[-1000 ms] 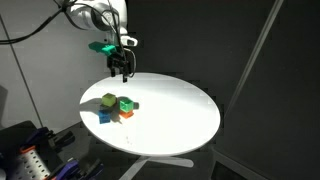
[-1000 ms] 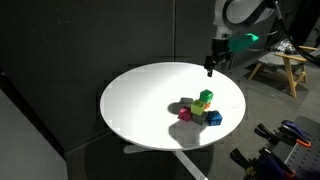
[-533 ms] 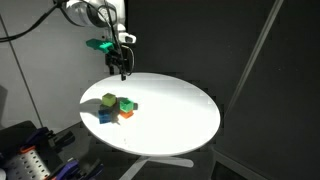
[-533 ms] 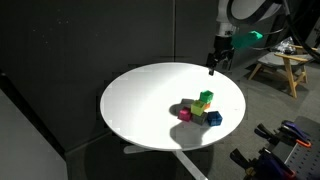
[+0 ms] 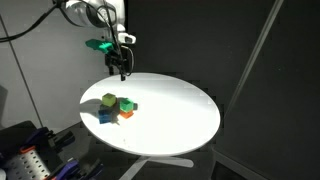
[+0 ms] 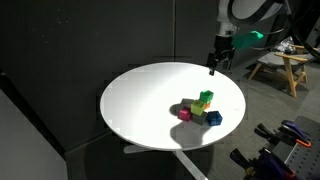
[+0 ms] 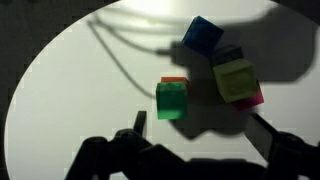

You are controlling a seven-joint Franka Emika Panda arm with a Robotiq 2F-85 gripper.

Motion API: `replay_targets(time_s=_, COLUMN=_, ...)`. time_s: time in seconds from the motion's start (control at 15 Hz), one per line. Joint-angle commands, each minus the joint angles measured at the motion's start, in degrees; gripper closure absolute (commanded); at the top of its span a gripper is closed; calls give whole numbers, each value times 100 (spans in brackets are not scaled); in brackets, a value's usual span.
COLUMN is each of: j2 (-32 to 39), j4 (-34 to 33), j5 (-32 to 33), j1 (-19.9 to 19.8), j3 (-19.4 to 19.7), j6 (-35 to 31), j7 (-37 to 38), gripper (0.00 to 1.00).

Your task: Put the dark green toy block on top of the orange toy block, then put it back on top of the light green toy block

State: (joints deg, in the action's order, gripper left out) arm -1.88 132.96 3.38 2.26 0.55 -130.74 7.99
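nothing is moving: the jaws are hanging wide open, empty; dark green toy block [image 7: 172,100] is resting on orange toy block [image 7: 173,80], awaiting return to light green toy block [image 7: 236,80] at 3 o'clock.

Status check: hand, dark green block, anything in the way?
Hand open, empty, hovering over the table. Dark green block sits on orange block. Light green block beside it, top bare. Path clear.
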Motion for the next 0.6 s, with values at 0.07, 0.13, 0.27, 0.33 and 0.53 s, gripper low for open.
replay_targets(time_s=0.07, j2=82, j4=-85, j5=-38, j1=-58, j3=-58, j6=-36, j7=-19, gripper=0)
replay_targets(time_s=0.13, j2=170, j4=-157, j5=-51, j1=-60, j3=-56, j6=-53, j7=-30, gripper=0)
replay_targets(time_s=0.27, j2=307, j4=-273, j5=-94, j1=-67, j3=-45, j6=-39, j7=-60, gripper=0)
replay_targets(time_s=0.33, j2=371, j4=-321, j5=-88, j1=-73, j3=-38, j6=-49, j7=-71, gripper=0)
replay_targets(time_s=0.53, j2=587, j4=-469, j5=-65, j1=-103, j3=-9, j6=-55, j7=-77, gripper=0)
